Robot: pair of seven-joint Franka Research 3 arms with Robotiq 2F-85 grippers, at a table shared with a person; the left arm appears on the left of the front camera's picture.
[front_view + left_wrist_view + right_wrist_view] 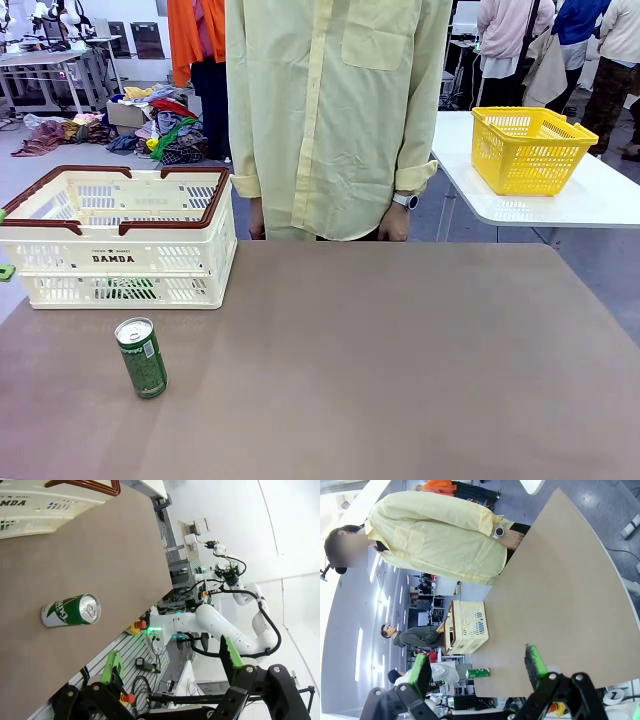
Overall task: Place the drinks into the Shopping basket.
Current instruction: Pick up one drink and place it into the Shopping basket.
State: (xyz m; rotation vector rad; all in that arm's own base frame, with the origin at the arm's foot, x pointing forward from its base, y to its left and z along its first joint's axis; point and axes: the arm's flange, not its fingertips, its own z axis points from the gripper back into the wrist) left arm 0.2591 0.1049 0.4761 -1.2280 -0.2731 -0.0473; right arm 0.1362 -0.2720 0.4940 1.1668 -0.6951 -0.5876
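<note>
Brown table top (400,360), matte and bare across the right side. Green can (141,357) upright near the front left, just before the cream Shopping basket (120,240). Left gripper (170,660) spread wide, empty; right gripper (477,666) likewise apart. Yellow basket (530,148) on a white table behind.

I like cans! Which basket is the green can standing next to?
The big white basket with brown handles. The green can stands just in front of it; the yellow basket sits far off on another table.

Right gripper (479,671) jaws wide apart, nothing between – green can (478,673) upright on table (560,605), near basket (467,627); person (435,542) at far edge.
</note>
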